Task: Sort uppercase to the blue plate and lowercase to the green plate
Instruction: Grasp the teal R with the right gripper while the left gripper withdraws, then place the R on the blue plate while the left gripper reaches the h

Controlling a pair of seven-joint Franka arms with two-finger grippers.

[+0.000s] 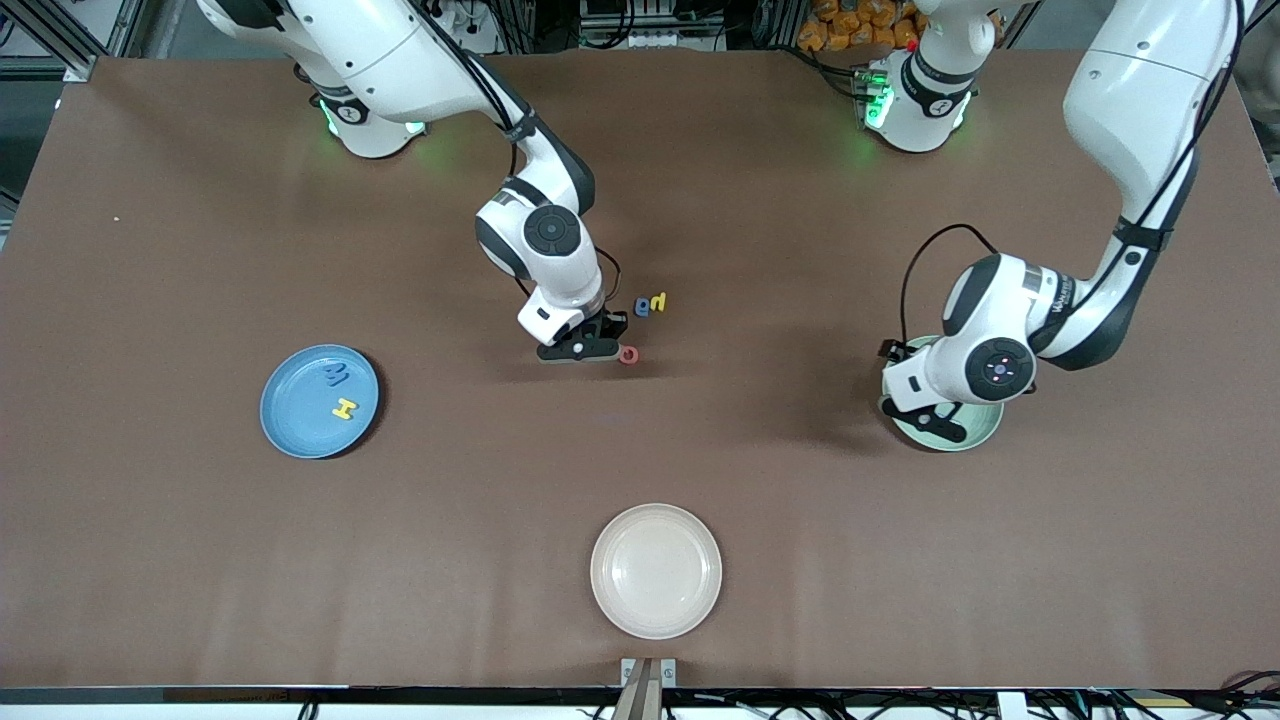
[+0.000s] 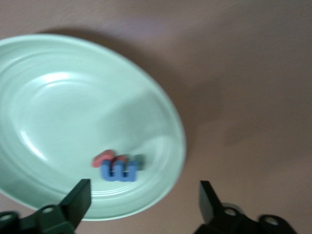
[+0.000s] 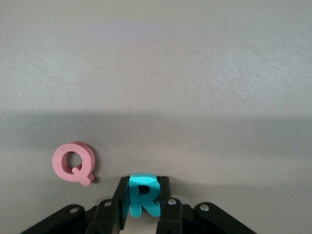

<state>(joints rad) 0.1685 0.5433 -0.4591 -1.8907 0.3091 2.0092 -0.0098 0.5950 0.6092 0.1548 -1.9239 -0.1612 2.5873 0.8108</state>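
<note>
My right gripper is low over the middle of the table, shut on the green R, which stands upright between its fingers. The red Q lies flat on the table right beside it. A blue a and a yellow n lie together a little farther from the front camera. The blue plate holds the blue M and the yellow H. My left gripper hangs open over the green plate, where a red w and a blue w lie.
A cream plate with nothing in it sits near the table's front edge, nearer to the front camera than the loose letters. Bare brown table stretches between the three plates.
</note>
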